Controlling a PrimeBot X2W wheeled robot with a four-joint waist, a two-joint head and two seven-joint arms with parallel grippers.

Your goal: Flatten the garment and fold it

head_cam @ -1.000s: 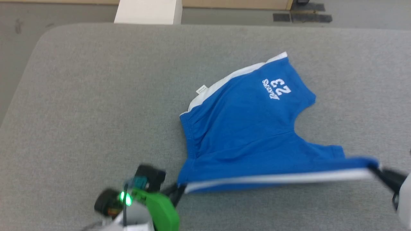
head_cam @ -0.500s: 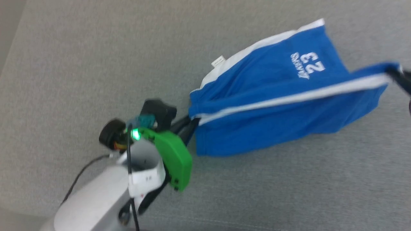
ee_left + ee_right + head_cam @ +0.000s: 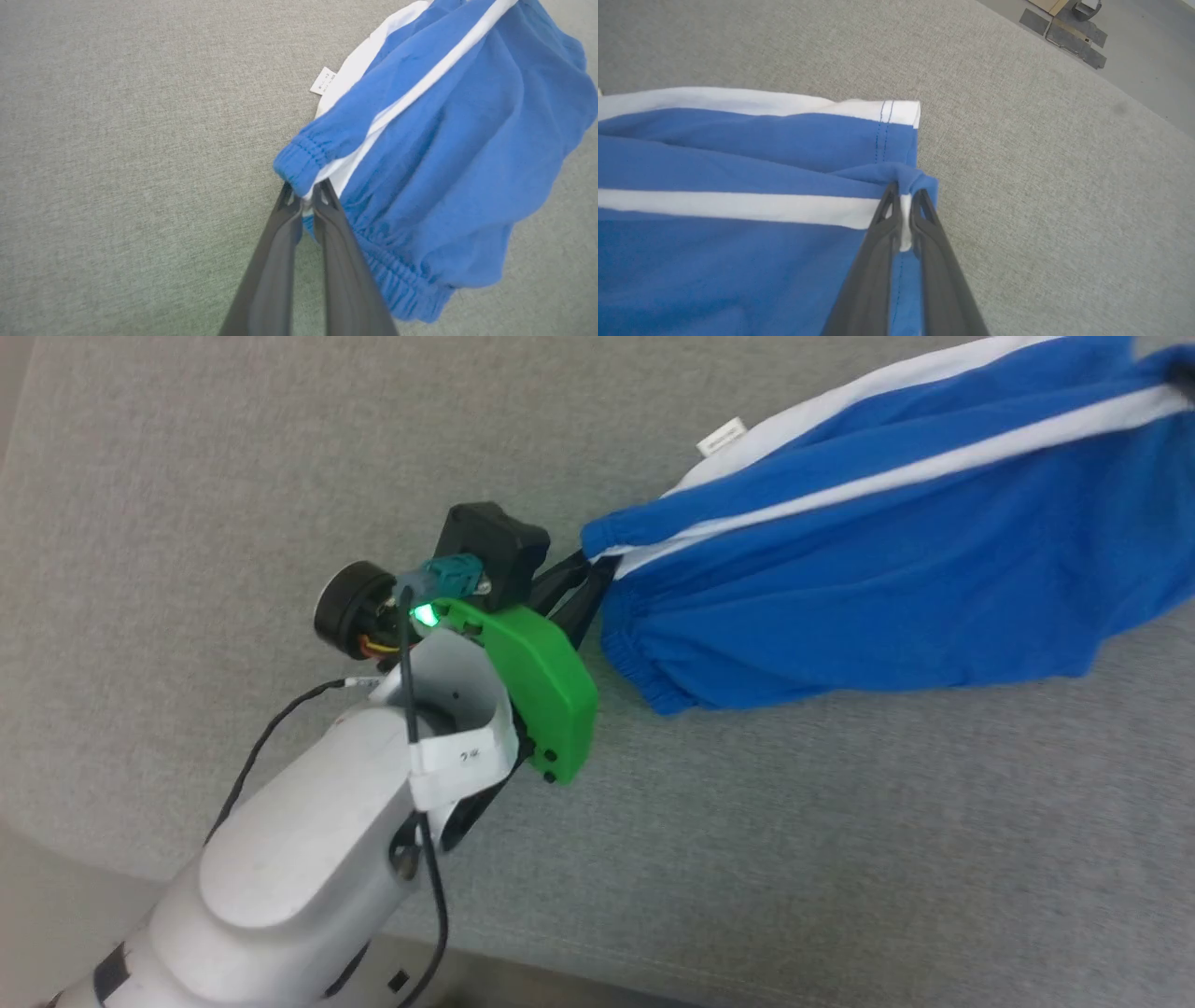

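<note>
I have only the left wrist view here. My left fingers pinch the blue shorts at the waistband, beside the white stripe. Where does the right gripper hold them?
Observer: The right gripper is shut on the shorts at a leg hem, on the white stripe.
Operator: Is the stripe straight between both grippers?
Observer: Yes; in the head view it runs straight from the left gripper toward the upper right corner.
Operator: And farther away?
Observer: Past the grey table, floor with dark mats.

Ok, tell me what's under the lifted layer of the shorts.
The shorts' own lower layer, white edge and tag showing, lying on the grey table. Everything beneath is covered.
</note>
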